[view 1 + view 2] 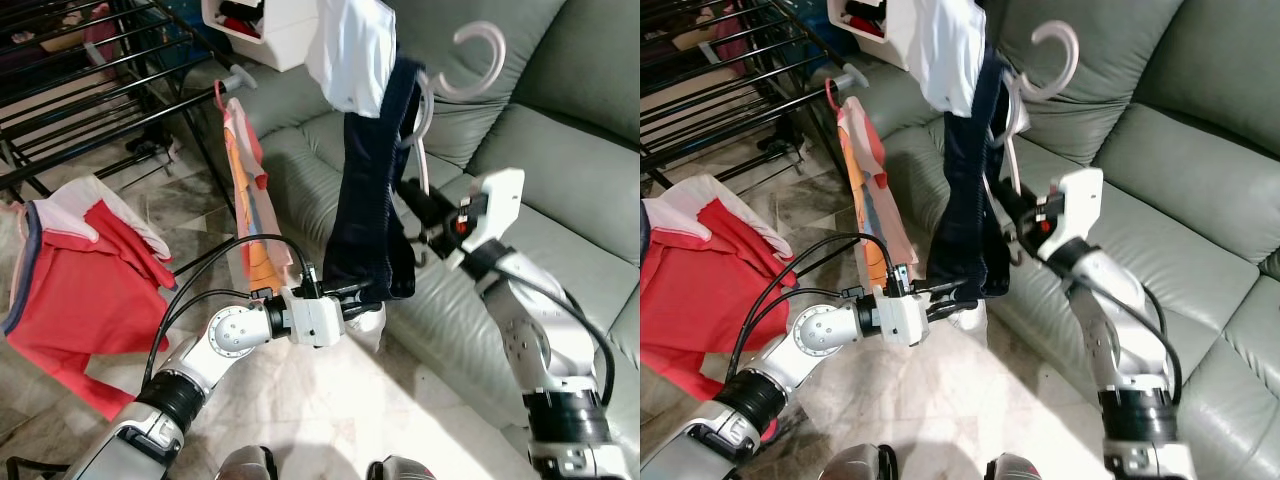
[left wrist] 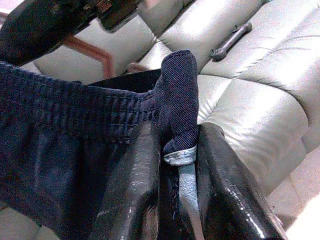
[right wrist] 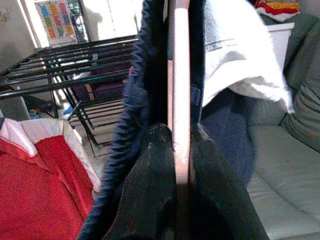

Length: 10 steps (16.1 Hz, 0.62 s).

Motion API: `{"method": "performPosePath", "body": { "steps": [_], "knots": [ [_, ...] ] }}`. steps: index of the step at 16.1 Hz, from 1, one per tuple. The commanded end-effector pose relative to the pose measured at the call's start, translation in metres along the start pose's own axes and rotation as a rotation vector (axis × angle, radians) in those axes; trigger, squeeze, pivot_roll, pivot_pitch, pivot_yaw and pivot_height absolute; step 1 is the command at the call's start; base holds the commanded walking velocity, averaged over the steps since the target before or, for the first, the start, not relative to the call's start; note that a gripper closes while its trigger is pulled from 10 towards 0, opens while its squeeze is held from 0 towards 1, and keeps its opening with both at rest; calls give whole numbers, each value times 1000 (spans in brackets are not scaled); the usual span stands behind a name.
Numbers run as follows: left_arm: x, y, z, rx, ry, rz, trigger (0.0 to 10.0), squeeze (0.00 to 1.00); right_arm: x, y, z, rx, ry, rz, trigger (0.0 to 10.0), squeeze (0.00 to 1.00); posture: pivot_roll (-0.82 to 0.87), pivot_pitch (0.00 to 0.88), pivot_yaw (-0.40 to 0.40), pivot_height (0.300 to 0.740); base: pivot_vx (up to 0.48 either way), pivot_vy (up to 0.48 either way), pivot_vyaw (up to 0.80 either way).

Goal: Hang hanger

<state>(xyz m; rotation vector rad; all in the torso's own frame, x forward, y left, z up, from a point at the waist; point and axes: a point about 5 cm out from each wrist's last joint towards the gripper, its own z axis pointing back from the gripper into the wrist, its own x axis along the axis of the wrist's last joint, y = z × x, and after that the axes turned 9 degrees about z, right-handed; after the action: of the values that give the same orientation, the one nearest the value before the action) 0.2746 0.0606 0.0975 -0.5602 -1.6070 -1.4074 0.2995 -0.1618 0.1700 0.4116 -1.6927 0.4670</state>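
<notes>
- Holding the hanger (image 1: 1012,120) up over the sofa (image 1: 560,170), my right gripper (image 1: 1012,218) is closed on its pale flat bar; in the right wrist view the bar runs straight between my two fingers, pinched edge-on.
- Its white plastic hook (image 1: 1055,55) curls free at the top, on nothing yet, so I judge the hanging is not done.
- Dark navy shorts (image 1: 372,180) drape over the hanger, ribbed and soft, with a gathered elastic waistband hanging low.
- My left gripper (image 1: 358,292) is closed on that low edge: the left wrist view shows a fold of the knit and a bit of silvery trim squeezed between my fingers. I take this as steadying the cloth so it stays on the bar.
- A white cloth (image 1: 350,50) hangs over the shorts' top, smooth and thin.
- The black metal rack (image 1: 90,90), made of thin parallel rods, stands to my left, well apart from the hook; that looks the likely place for it.
- A red garment (image 1: 85,300) lies slack over the rack's near end, and an orange one (image 1: 250,200) dangles from a small red hook.
</notes>
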Motion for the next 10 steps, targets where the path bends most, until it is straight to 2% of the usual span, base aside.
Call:
{"method": "performPosePath", "body": {
  "steps": [1, 6, 8, 10],
  "knots": [
    [-7, 1, 4, 44, 39, 59, 10000, 1000, 9, 7, 1, 19, -53, 54, 10000, 0, -126, 38, 40, 740, 0, 0, 0],
    [-21, 1, 24, 176, 84, 195, 10000, 1000, -8, 5, 9, -26, 0, 184, 10000, 0, -131, 40, 48, 740, 0, 0, 0],
    [-23, 3, 27, 202, 101, 199, 10000, 1000, -11, 0, 7, -80, 14, 266, 10000, 0, -125, 34, 48, 740, 0, 0, 0],
    [-27, 9, 30, 252, 137, 183, 10000, 1000, -13, -2, 6, -93, 18, 282, 10000, 0, -125, 34, 48, 740, 0, 0, 0]
  ]
}}
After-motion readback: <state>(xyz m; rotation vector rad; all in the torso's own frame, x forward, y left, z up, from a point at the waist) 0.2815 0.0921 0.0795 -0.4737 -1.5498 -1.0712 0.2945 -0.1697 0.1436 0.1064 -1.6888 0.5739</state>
